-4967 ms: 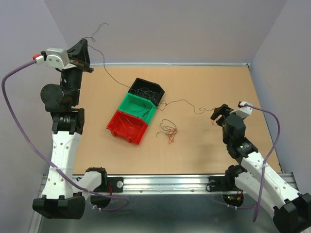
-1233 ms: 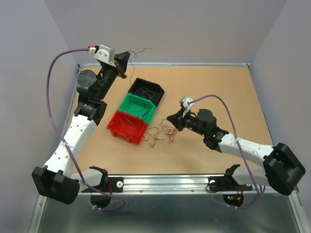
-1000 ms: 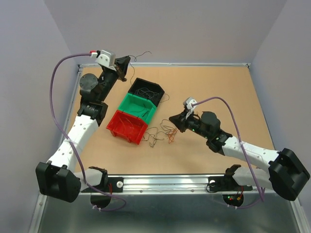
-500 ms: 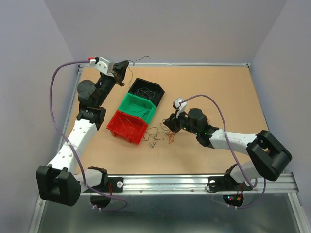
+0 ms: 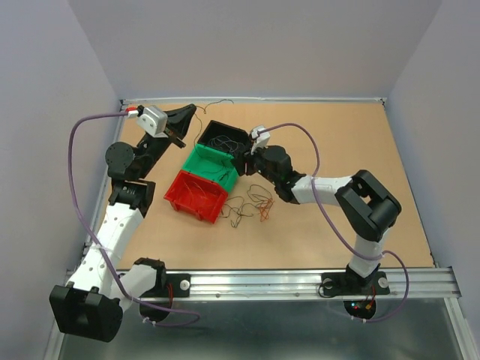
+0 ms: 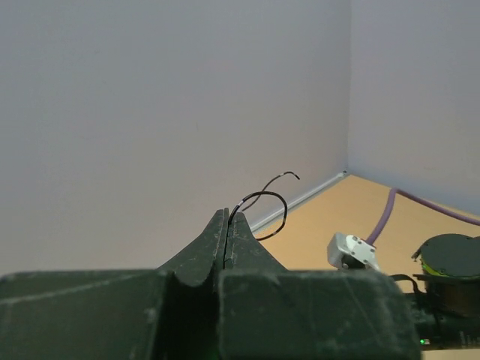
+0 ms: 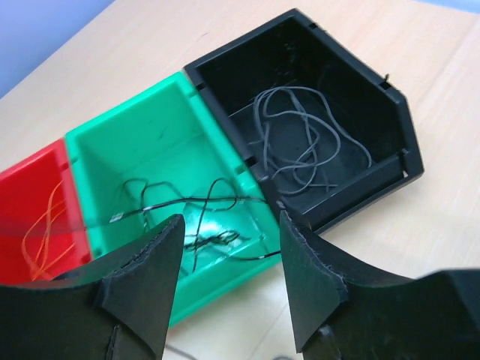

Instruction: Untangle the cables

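Observation:
A loose bundle of thin cables (image 5: 251, 207), red-orange, green and black, lies on the table in front of the bins. My left gripper (image 5: 185, 115) is raised at the back left, shut on a thin black wire (image 6: 264, 197) that curls out past its tips (image 6: 226, 217). My right gripper (image 5: 244, 160) is open and empty, hovering over the near corner where the green bin (image 7: 127, 154) meets the black bin (image 7: 397, 112). Black wires (image 7: 202, 202) lie in the green bin, one end hanging over its near wall between my right fingers (image 7: 229, 225).
Three bins stand in a diagonal row: black (image 5: 241, 137), green (image 5: 196, 157) and red (image 5: 180, 196). The black bin holds dark wires (image 7: 300, 139), the red one orange wires (image 7: 45, 221). Walls close the table at back and sides.
My right arm has swung left from the table's right side, past the loose bundle, to the green and black bins. My left gripper has lowered, still shut on the black wire.

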Tool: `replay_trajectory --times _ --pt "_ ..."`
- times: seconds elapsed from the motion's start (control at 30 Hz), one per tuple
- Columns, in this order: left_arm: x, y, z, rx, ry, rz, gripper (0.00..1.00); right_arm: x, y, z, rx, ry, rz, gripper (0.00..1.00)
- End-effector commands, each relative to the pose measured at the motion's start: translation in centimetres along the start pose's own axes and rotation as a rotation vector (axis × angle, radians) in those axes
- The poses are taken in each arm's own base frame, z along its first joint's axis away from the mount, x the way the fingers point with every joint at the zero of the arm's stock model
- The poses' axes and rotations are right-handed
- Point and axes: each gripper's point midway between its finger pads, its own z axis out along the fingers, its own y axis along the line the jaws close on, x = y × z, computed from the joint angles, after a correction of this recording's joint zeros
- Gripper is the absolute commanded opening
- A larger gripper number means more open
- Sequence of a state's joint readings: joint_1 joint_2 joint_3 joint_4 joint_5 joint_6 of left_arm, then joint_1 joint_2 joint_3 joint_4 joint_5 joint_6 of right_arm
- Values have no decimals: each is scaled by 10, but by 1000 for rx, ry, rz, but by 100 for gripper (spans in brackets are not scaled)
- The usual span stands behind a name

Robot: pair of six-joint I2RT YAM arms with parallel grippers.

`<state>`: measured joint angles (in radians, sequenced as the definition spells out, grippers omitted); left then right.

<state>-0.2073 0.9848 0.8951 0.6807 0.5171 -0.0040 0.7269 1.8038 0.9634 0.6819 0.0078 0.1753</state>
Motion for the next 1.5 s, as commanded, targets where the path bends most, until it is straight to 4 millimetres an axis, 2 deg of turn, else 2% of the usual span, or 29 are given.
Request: replay_trajectory --times 0.0,0.07,0.2,0.23,0.3,0.37,0.4,0.5,0.53,0.57,0.6,0.63,0.77,0.8,0.83,0.9,1.07,1.17,1.3,1.47 --pt "-23 -9 -10 20 -74 48 0 -45 -19 21 109 -148 54 59" --pt "-20 -13 -13 37 -74 48 0 -43 -26 33 132 -146 96 59" --pt "-7 -14 -15 35 -51 8 0 -34 -33 47 159 -119 75 60" --pt "-4 -13 -15 29 -46 11 0 -25 -35 50 170 -98 70 60" --pt "-1 -12 -16 24 -43 14 0 -24 -37 53 174 -96 66 56" --pt "1 -9 -16 7 -40 20 0 -19 -32 55 144 -83 66 49" --pt "2 -7 -16 -4 -38 19 0 -17 -29 55 128 -77 70 36" --pt "3 3 -17 -59 -38 39 0 -17 -27 55 114 -77 73 22" --pt "2 7 -17 -76 -38 41 0 -20 -25 54 108 -88 72 13" --pt "3 12 -18 -104 -35 45 0 -22 -24 53 102 -92 69 10" --pt "3 15 -18 -118 -35 45 0 -22 -21 52 82 -92 69 2" --pt "4 18 -18 -133 -32 46 0 -25 -17 52 64 -102 68 1" --pt "6 25 -21 -146 -23 50 0 -29 -4 50 13 -118 51 2" --pt "7 25 -21 -148 -21 51 0 -29 -4 50 9 -119 37 7" --pt "4 26 -22 -148 -26 56 0 -31 -3 48 7 -124 32 21" --pt "5 26 -23 -144 -22 74 0 -28 -5 44 12 -124 17 27" --pt "14 29 -22 -134 0 130 0 -28 -2 31 -15 -132 -20 29" --pt "26 36 -19 -133 26 167 0 -27 6 24 -63 -134 -37 31" --pt "56 44 -12 -89 90 192 0 -24 20 16 -148 -133 -67 36" --pt "88 29 -7 86 163 232 0 -23 36 11 -247 -132 -111 42"
